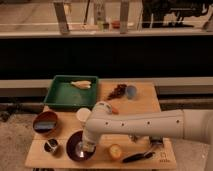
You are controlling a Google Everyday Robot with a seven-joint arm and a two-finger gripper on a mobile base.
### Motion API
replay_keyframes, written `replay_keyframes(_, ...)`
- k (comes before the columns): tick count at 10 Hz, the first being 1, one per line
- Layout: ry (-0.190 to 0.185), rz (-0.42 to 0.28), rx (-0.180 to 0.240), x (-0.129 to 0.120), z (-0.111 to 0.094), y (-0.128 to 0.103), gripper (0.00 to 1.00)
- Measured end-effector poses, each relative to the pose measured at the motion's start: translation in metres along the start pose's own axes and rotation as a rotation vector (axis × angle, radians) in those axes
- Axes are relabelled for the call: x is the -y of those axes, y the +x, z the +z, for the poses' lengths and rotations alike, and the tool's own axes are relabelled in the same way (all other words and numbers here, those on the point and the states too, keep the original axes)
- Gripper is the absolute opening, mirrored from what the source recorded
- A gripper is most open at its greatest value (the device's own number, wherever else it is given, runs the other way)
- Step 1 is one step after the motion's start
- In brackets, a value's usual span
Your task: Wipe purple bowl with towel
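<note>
**Wiping step, judged as under way.** Purple bowl (71,149) at the front edge of the wooden table (146,104), between the small metal cup (51,146) to the view's left and a yellow fruit (115,151) to the right. Gripper (86,146) over the bowl, off-centre toward the right. At its glossy inside or above it: cannot tell. Spread or pressed together: cannot tell. Something pale beneath the tool, possibly the towel; not clear enough to confirm. White arm (142,122) slanting in from the right, over the table's middle.

**To do the step well:**
- Press lightly and evenly, so that the cloth drags on the glaze without pushing the shallow bowl along the wood.
- Sweep in circles from the centre out to the rim, covering the left half not under the tool.
- Hold the wrist upright to avoid tipping the near rim.
- Mind the neighbours: metal cup just beside the bowl, white cup (82,115) just behind it, brown bowl (46,122) further back on the left.

Likely risk: bowl sliding toward the table's front edge under sideways force.
</note>
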Motion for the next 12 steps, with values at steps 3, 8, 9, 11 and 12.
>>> replay_keyframes(3,-0.029,-0.048,-0.006,-0.026,0.007,0.018,0.0)
replay_keyframes(8,-0.017,-0.122,-0.063,-0.035,0.018,0.053,0.0)
replay_keyframes(9,0.004,-0.135,-0.081,-0.029,0.02,0.059,0.0)
replay_keyframes(11,0.046,-0.15,-0.1,-0.013,0.022,0.066,0.0)
replay_keyframes(12,0.062,-0.154,-0.104,-0.005,0.021,0.066,0.0)
